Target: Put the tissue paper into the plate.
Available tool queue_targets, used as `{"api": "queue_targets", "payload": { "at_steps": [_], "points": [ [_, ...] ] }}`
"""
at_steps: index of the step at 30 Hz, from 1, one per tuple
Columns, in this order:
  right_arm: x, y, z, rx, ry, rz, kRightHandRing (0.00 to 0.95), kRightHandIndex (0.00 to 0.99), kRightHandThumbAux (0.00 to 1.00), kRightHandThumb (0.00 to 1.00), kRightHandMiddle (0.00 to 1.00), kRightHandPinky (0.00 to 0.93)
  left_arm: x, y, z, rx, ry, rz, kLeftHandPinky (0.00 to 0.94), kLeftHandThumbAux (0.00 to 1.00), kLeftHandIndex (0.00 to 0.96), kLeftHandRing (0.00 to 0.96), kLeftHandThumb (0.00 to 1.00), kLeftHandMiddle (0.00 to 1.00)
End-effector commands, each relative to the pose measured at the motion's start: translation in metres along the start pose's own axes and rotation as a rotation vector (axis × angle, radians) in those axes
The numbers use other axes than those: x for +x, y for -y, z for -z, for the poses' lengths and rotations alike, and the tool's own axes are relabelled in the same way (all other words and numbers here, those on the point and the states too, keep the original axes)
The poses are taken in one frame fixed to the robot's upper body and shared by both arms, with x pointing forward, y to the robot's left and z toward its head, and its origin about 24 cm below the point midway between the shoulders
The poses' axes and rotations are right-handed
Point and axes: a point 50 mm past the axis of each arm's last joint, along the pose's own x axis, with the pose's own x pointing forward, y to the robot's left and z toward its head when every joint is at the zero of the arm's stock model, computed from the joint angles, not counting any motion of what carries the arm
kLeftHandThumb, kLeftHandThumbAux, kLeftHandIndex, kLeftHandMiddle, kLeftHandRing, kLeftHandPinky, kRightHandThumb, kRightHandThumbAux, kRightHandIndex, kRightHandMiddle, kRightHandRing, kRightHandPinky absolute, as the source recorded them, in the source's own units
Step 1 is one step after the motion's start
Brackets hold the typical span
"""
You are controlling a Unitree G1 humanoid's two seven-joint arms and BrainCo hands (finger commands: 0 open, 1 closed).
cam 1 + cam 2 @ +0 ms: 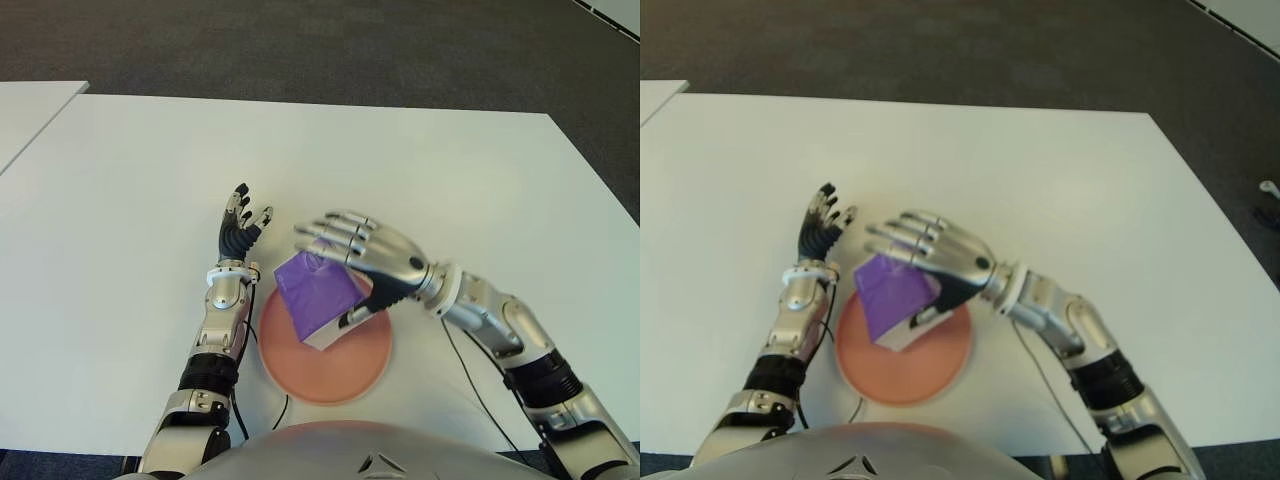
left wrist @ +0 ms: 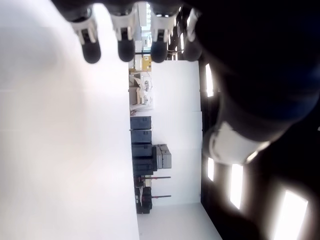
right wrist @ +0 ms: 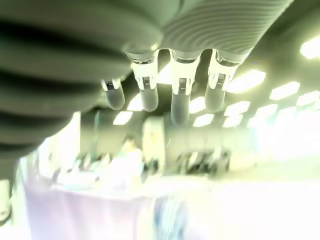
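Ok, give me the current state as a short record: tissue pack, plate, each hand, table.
tissue pack: purple, tilted, over the far part of the plate
plate: round, pink-orange, on the table close to the robot
right hand: over the pack, fingers extended; whether it grips the pack cannot be told
left hand: left of the plate, fingers spread, holding nothing
table: white
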Motion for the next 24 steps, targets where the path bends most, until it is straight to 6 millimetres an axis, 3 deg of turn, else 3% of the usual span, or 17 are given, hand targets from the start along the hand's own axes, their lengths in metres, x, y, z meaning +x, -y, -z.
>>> {"api": "queue_targets", "payload": {
  "at_steps": [1,9,13,17,24],
  "points": [
    [0.0,0.01,0.004,0.023,-0.05,0.074,0.0,0.0,0.509,0.028,0.0,0.0,-0.006,-0.007,0.008,0.065,0.003,0.019,0.0,0.684,0.077,0.015,0.143,0.046],
    [0.001,0.026,0.022,0.014,-0.15,0.22,0.0,0.0,0.512,0.055,0.0,0.0,0.003,-0.009,0.01,0.04,0.002,0.029,0.022,0.68,0.077,0.019,0.138,0.045],
    [-0.005,0.03,0.045,0.061,-0.241,0.326,0.0,0.0,0.507,0.073,0.0,0.0,0.006,-0.002,0.006,0.018,0.007,0.021,0.022,0.701,0.072,0.028,0.139,0.054],
    [-0.006,0.05,0.064,0.101,-0.286,0.377,0.0,0.0,0.487,0.081,0.0,0.0,0.005,0.0,0.006,0.007,0.003,0.017,0.03,0.71,0.071,0.035,0.145,0.06],
    [-0.016,0.05,0.065,0.392,-0.446,0.469,0.0,0.0,0.419,0.132,0.0,0.0,0.005,0.001,0.005,-0.008,-0.013,0.01,0.036,0.706,0.073,0.037,0.159,0.063]
  ]
}}
